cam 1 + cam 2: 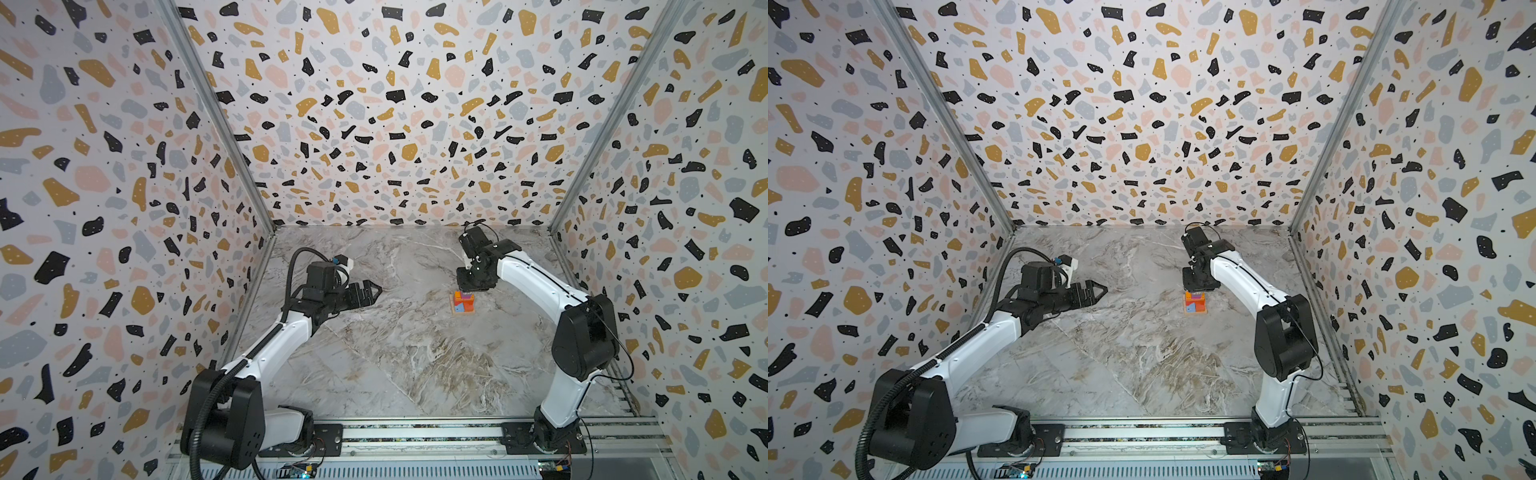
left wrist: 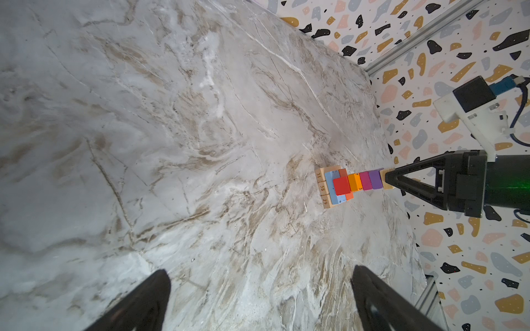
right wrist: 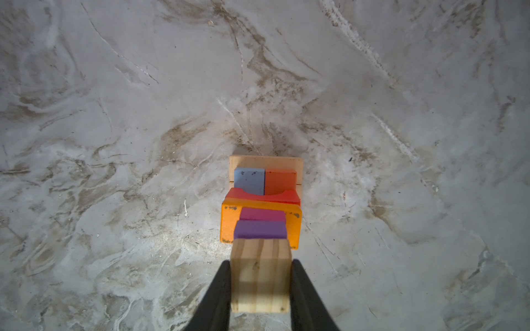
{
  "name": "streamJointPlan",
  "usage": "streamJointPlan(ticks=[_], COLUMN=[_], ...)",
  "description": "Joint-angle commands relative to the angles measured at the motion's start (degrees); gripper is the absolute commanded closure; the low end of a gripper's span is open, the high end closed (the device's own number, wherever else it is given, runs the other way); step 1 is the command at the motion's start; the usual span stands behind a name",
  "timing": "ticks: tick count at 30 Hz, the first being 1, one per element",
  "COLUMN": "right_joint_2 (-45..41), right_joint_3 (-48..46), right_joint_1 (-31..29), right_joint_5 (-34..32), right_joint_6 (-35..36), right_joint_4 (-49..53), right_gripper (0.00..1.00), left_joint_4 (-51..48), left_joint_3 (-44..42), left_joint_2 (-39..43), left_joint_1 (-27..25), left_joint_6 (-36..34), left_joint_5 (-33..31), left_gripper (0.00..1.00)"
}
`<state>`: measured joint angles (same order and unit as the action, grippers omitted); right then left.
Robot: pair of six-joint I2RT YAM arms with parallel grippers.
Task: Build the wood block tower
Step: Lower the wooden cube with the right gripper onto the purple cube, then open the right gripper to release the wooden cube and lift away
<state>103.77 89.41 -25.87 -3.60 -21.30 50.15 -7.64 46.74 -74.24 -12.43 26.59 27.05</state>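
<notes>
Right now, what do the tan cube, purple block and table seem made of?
The tan cube looks like bare wood: grain lines show on its faces. The purple block is probably wood under matte opaque paint; no grain visible. The table has a marble look, grey-white with brown veins; real stone or printed surface, cannot tell.

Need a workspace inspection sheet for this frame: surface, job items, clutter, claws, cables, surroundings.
Surface: marble tabletop, grey with brown veins.
Job's things: tower upright, tan bars at base, purple block high up, tan cube at the very top.
Clutter: nothing seen.
Claws: right claw shut on tan cube; left claw open, apart from tower.
Cables: black conduit along left arm; thin wire by right arm.
Surroundings: terrazzo walls; rail at front.
</notes>
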Motion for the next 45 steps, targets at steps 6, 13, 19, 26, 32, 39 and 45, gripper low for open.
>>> streamJointPlan(ticks=[6, 13, 19, 26, 32, 39, 45], right_joint_2=[0.6, 0.3, 0.2, 0.0, -0.1, -3.0, -6.7], right_joint_3=[1.2, 1.2, 1.3, 1.5, 1.7, 1.6, 0.8], right_joint_1=[0.2, 0.3, 0.2, 0.3, 0.3, 0.2, 0.3], right_joint_5=[0.1, 0.1, 0.2, 0.2, 0.1, -0.9, -1.8], right_joint_6=[0.6, 0.6, 0.6, 0.7, 0.7, 0.7, 1.5], right_joint_4=[0.6, 0.6, 0.7, 0.7, 0.7, -1.2, -3.8], right_gripper=[0.70, 0.66, 0.62, 0.59, 0.54, 0.42, 0.24], left_joint_4=[1.4, 1.4, 1.4, 1.4, 1.4, 1.3, 1.2], left_joint_3=[-0.6, -0.6, -0.6, -0.6, -0.6, -0.6, -0.5], left_joint_2=[1.1, 1.1, 1.0, 1.1, 1.1, 1.0, 0.9], left_joint_1=[0.2, 0.2, 0.2, 0.2, 0.2, 0.2, 0.2], left_joint_6=[-0.1, -0.1, -0.1, -0.2, -0.2, -0.3, -0.3], left_joint_5=[0.6, 0.5, 0.5, 0.6, 0.6, 0.4, -0.1], left_gripper=[0.00, 0.00, 0.00, 0.00, 0.00, 0.00, 0.00])
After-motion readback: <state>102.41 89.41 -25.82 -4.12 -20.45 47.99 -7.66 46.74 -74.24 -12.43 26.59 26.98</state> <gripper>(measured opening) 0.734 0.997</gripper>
